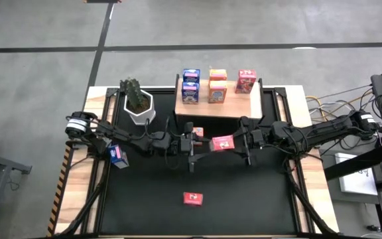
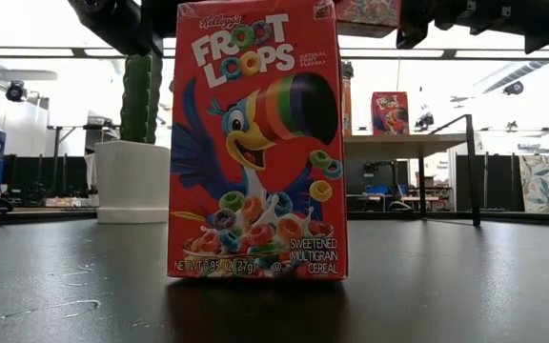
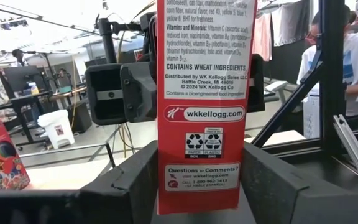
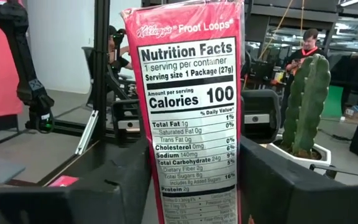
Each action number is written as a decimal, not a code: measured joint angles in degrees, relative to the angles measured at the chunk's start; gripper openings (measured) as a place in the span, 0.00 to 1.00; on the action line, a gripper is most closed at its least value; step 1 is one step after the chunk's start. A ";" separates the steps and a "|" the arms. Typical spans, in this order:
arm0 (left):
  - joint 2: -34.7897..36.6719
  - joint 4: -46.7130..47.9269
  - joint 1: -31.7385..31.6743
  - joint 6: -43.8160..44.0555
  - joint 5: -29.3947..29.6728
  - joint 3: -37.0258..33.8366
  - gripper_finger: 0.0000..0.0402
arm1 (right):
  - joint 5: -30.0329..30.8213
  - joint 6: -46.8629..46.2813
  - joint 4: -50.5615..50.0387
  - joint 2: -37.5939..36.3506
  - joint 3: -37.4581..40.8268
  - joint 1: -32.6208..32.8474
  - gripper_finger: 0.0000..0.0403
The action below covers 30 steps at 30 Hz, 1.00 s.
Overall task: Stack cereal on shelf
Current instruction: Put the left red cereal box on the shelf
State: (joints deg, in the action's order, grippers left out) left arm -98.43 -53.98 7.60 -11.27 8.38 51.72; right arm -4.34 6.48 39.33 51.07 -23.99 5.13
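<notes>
The left gripper [image 1: 209, 144] is clamped on a red cereal box [image 1: 223, 143] mid-air over the mat in front of the shelf [image 1: 257, 106]. The right gripper [image 1: 236, 141] sits at its other end, can't tell if it's gripping. One box [image 1: 196, 133] is half hidden under the arm. I count three on the mat and roughly five on the shelf, though the stacks are hard to separate.
</notes>
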 joint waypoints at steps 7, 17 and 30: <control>0.03 1.01 0.09 -1.46 0.27 0.01 0.45 | 1.66 -0.64 -0.44 -1.24 0.00 0.00 0.61; 4.93 18.34 2.40 -6.52 17.16 0.01 0.45 | 5.45 -1.50 -25.48 -5.51 -10.09 -0.01 0.66; 6.88 25.39 2.34 -4.13 17.94 0.01 0.45 | 10.04 1.97 -61.21 6.62 -35.26 0.00 0.66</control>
State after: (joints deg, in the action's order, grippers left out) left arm -91.55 -28.58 9.93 -15.40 26.33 51.72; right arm 5.70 8.45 -21.88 57.69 -59.25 5.13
